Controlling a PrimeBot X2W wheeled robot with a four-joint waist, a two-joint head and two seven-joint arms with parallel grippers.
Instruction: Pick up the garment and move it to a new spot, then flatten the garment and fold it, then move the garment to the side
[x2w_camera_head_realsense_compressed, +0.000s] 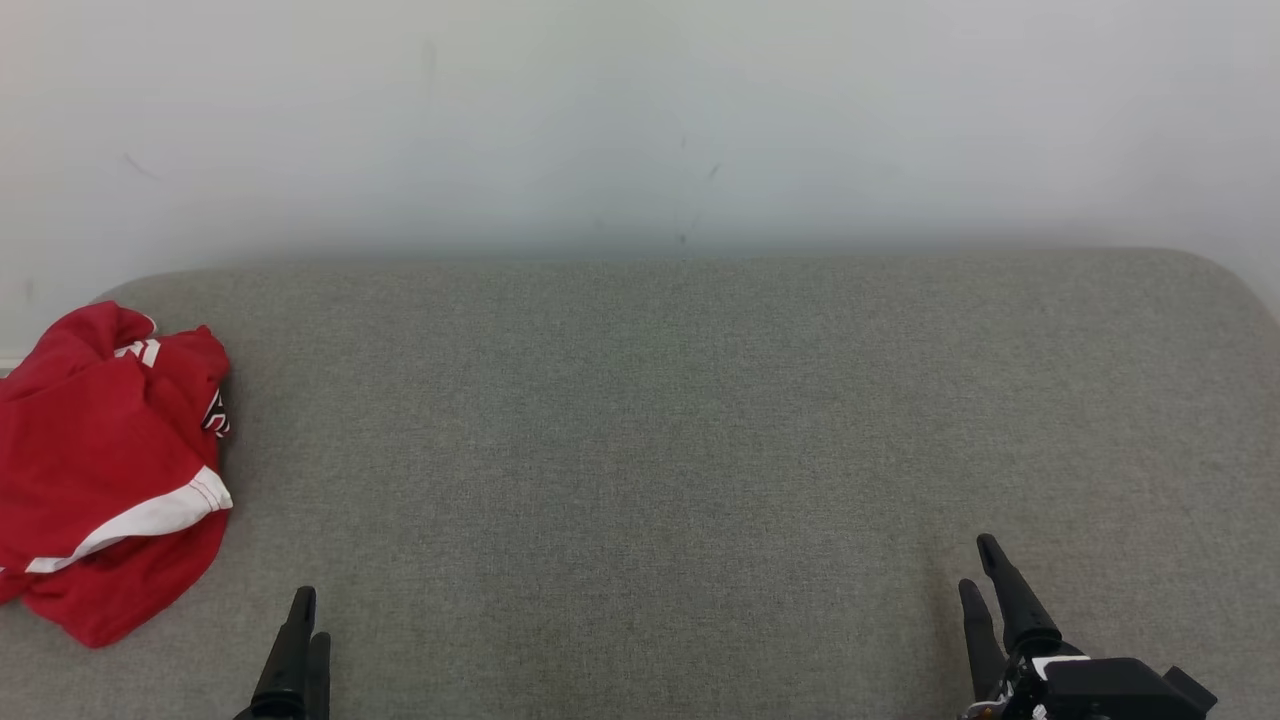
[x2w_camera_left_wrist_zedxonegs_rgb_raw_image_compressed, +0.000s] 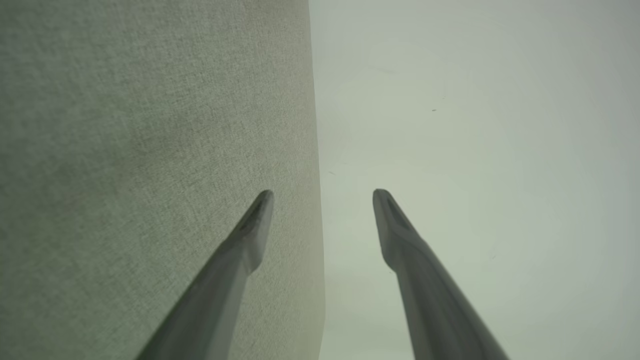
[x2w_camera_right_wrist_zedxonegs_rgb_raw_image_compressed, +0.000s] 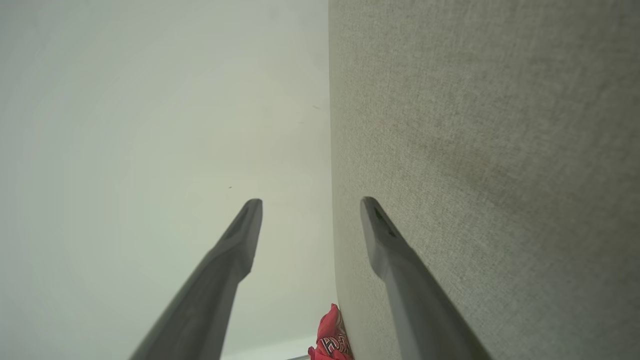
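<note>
A crumpled red garment (x2w_camera_head_realsense_compressed: 105, 470) with a white stripe lies at the far left edge of the grey cushioned surface (x2w_camera_head_realsense_compressed: 640, 450). A small part of that garment (x2w_camera_right_wrist_zedxonegs_rgb_raw_image_compressed: 330, 340) peeks in at the bottom of the right wrist view. My left gripper (x2w_camera_head_realsense_compressed: 305, 625) sits at the lower left, a short way right of the garment and apart from it. In its wrist view the left gripper (x2w_camera_left_wrist_zedxonegs_rgb_raw_image_compressed: 322, 192) stands open with nothing between the fingers. My right gripper (x2w_camera_head_realsense_compressed: 980, 570) is at the lower right, far from the garment; the right gripper (x2w_camera_right_wrist_zedxonegs_rgb_raw_image_compressed: 311, 202) is open and holds nothing.
A pale wall (x2w_camera_head_realsense_compressed: 640, 120) rises directly behind the surface's far edge. The surface's back corners are rounded, and its left edge runs under the garment. Plain grey fabric spreads between the two grippers.
</note>
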